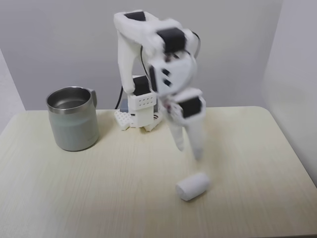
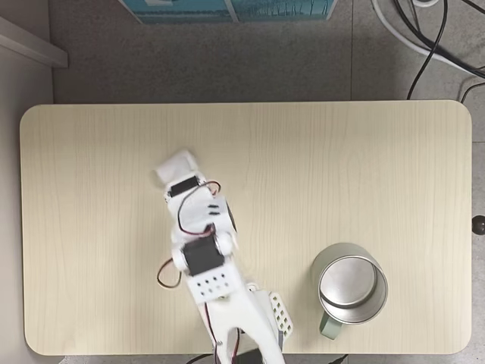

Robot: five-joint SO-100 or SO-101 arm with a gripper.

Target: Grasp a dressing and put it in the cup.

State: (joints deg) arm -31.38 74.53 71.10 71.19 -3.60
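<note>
The dressing is a small white soft roll lying on its side on the wooden table, front and right of centre in a fixed view. My gripper hangs just above and behind it, pointing down. It is blurred and open, with nothing between the fingers. From above, the dressing peeks out past the far end of my wrist, which hides the fingertips. The cup, a pale grey-green mug with a steel rim and inside, stands upright and empty at the table's left; the view from above shows the cup at the lower right.
The arm's white base is mounted at the table's back edge, beside the cup. The light wooden table has rounded corners. Cables lie on the floor beyond it.
</note>
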